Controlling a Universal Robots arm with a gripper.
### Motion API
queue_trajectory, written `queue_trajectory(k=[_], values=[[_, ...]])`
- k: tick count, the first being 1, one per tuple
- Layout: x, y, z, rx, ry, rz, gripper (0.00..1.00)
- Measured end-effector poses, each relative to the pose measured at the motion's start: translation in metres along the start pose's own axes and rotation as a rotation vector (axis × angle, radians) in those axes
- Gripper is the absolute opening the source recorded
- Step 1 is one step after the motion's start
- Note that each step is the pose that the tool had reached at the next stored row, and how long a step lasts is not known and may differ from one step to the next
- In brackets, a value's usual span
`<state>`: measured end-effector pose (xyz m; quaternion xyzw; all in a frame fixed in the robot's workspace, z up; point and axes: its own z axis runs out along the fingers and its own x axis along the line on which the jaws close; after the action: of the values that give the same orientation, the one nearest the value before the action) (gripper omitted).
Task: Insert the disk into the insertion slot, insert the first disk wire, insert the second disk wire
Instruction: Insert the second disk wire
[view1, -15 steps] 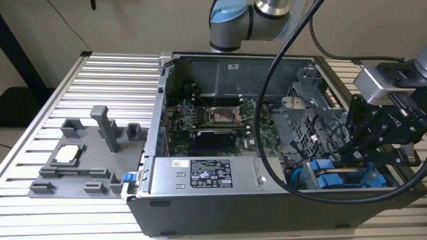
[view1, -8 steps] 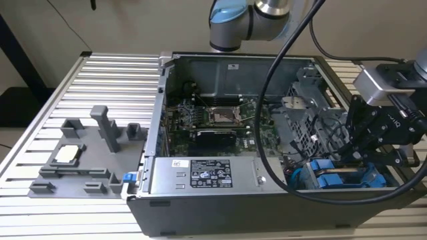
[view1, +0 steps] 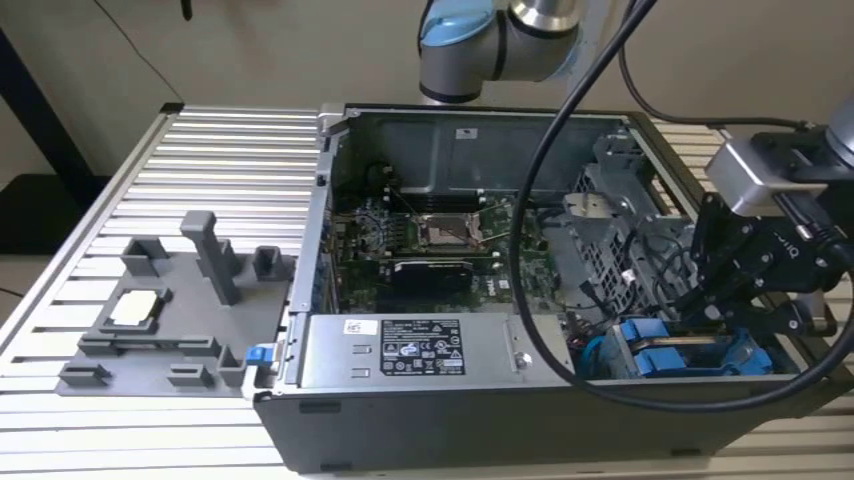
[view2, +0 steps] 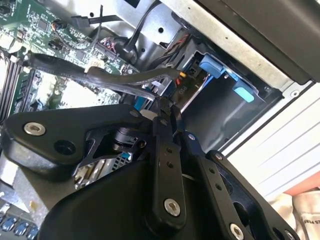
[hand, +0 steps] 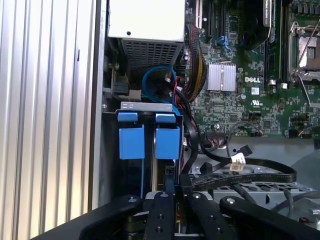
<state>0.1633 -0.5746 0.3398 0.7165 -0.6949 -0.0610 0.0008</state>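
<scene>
The disk (hand: 167, 142) sits down in the insertion slot (hand: 172, 172) of the grey drive cage (hand: 147, 106), its bright blue carrier tab facing out of the bay. A second blue-tabbed carrier (hand: 131, 142) is seated just beside it in the same cage. The gripper (hand: 175, 192) hangs right over the end of the disk. Its black fingers (view2: 161, 125) are drawn close together with only a sliver between them, and as far as I can make out they pinch the end of a flat black cable (hand: 250, 175). That cable loops away across the sheet metal and back toward the cage. In the second wrist view the same cable (view2: 100, 75) runs past the fingertips toward the mouth of the bay, though exactly where it ends is hidden behind the linkage. In the exterior view the gripper (view1: 714, 310) reaches into the open computer case (view1: 534, 430) at the exterior view's right, just above the blue tabs. The silver power supply (view1: 407, 350) lies next to the cage, and the green motherboard (view1: 441, 235) is farther in. The arm (view1: 494, 40) rises behind the case. Well apart, on the slatted metal table (view1: 227, 150) at the exterior view's left, stands a grey parts fixture (view1: 174, 330).
</scene>
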Motion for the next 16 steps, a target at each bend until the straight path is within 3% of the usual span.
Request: queue_trajectory(k=[10,11,16], values=[[0.002,-0.0003,0.0038,-0.0009,-0.0002,0.0,0.17],[0.0024,-0.0005,0.0036,-0.0034,-0.0002,0.001,0.24],[0.003,-0.0003,-0.0047,-0.0226,-0.0013,0.007,0.24]])
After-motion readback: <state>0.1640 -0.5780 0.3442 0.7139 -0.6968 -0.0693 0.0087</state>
